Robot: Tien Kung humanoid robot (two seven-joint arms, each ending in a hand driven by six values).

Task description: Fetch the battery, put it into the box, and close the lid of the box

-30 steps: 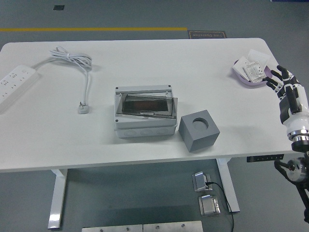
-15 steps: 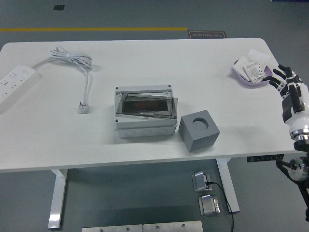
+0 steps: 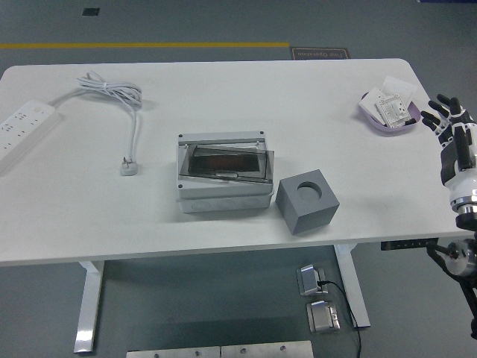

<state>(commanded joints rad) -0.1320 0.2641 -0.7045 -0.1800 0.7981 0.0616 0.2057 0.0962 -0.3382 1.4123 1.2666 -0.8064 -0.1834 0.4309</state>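
- A grey cube (image 3: 308,201) stood near the counter (image 3: 67,216) front; just beside it, the box (image 3: 223,179), its dark lid (image 3: 227,164) partly raised
- The right hand (image 3: 451,142) hovered at the right edge, fingers spread, empty
- Farther back, a purple tray (image 3: 387,115) held white packets (image 3: 391,107); I cannot pick out the battery

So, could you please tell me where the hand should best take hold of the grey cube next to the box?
Probably by two opposite side faces of the grey cube, coming down from above. It stands free of the box on the table, and its top has only a round recess, no handle.
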